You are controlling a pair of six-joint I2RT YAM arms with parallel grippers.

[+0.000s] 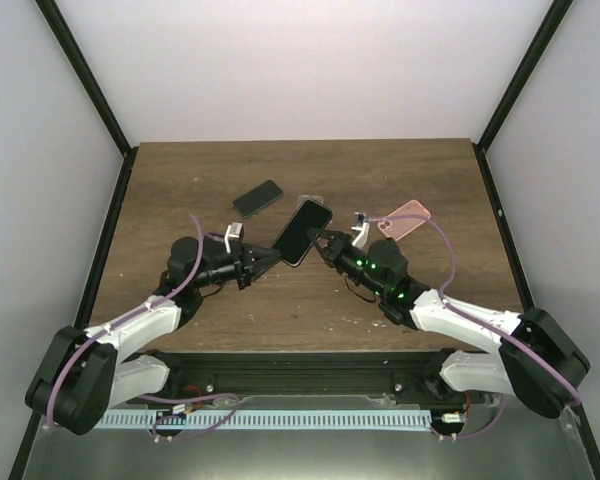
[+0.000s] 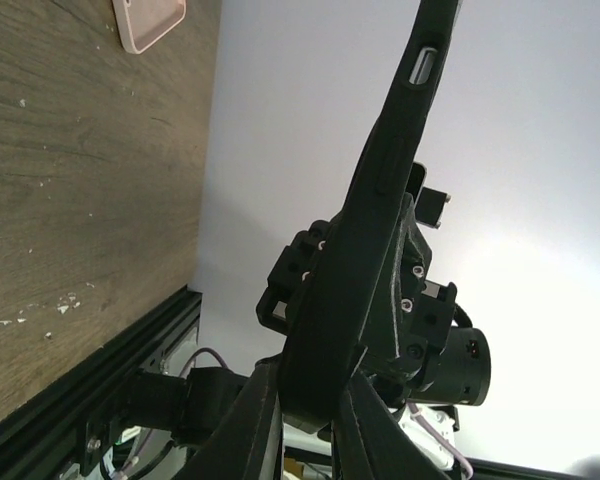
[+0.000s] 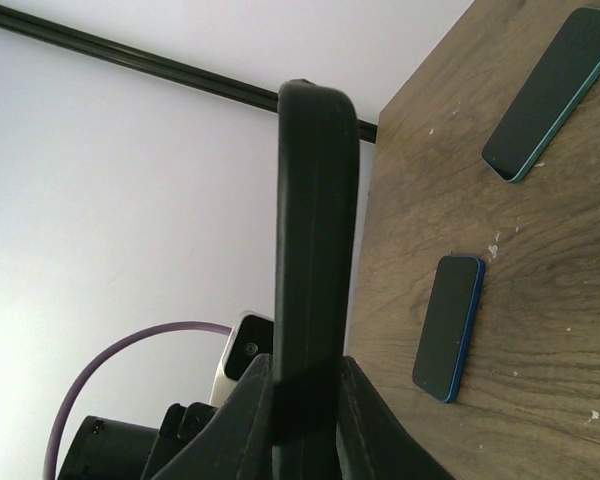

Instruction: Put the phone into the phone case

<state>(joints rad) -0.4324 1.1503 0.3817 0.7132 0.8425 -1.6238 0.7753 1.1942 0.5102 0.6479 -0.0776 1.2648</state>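
Observation:
A black phone case (image 1: 302,231) hangs above the middle of the table, dark face up; I cannot tell whether a phone sits in it. My left gripper (image 1: 268,256) is shut on its near-left end and my right gripper (image 1: 327,243) on its right edge. The left wrist view shows the case (image 2: 380,190) edge-on, side cut-outs visible, pinched at the left gripper (image 2: 310,400). In the right wrist view the case's rim (image 3: 315,220) stands upright in the right gripper (image 3: 305,385). A blue-edged phone (image 3: 448,328) and a teal-edged phone (image 3: 552,92) lie face up on the table.
A dark phone (image 1: 257,198) lies on the table left of the held case. A pink case (image 1: 405,218) lies to the right, also seen as the pink case (image 2: 148,20) in the left wrist view. A grey object (image 1: 310,200) peeks out behind the held case.

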